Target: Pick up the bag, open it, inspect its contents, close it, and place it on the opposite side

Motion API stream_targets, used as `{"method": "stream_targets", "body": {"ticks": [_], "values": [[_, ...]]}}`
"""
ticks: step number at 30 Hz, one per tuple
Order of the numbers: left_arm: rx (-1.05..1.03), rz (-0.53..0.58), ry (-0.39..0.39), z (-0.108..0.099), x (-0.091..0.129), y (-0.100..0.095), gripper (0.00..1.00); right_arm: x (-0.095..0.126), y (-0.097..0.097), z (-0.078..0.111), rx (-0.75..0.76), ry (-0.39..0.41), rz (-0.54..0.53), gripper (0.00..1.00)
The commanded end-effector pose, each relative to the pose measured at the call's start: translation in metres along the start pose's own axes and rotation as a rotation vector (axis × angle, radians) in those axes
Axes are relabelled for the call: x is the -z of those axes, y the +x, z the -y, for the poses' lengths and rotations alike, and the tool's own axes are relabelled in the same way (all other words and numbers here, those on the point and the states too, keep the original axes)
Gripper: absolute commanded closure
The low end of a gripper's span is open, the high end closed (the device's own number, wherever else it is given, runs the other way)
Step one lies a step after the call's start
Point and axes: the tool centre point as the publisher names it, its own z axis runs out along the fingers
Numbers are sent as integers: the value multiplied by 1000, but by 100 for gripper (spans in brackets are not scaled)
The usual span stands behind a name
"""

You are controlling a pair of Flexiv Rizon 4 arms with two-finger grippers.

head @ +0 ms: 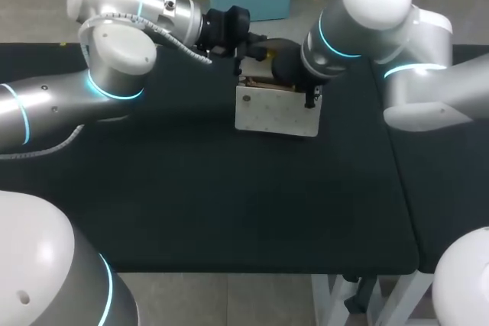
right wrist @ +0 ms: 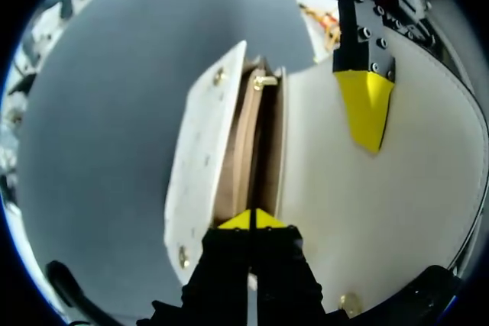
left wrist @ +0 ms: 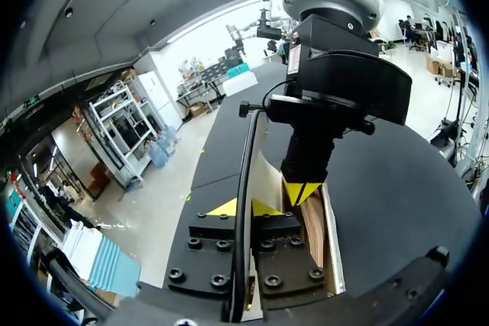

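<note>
Two grippers are meeting at one white bag [head: 276, 114]. The bag is standing up on the black table [head: 214, 204], in the middle part, close to the far edge. Lots of bare table is lying in front of it, all the way to the near edge. Lots more is lying off to the left side. The right edge of the table is nearer to the bag, but the bag is not touching it.

The bag's long side is running across the table from left to right. It is a little slanted, with its right end a bit closer to the robot. Its flat white face is looking at the robot and its mouth is pointing up. The mouth is standing open, and brown is showing inside.

The left gripper [left wrist: 246, 208] is sitting at the bag's top left corner. Its fingers are nearly together. A thin dark strip of the bag is running between the yellow tips, and both tips are pressing on it. The right gripper [right wrist: 252, 220] is hanging right over the bag's top. Its two tips are squeezed together with no gap, sitting over the brown inside, between the bag's two walls.
</note>
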Motion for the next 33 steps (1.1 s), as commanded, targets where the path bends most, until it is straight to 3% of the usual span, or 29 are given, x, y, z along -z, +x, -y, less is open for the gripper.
{"method": "stream_targets", "body": {"ticks": [1,17,26,33], "values": [[1,0,16,7,-6,3,100,-15,-3,-13,-1,14,-5,100],[0,-16,49,9,-2,13,100,-23,-8,-11,-21,42,5,100],[8,-9,48,3,-5,13,100,-22,11,-16,-4,45,-24,100],[14,-67,24,3,-3,13,100,-19,23,-17,-7,48,-34,100]]}}
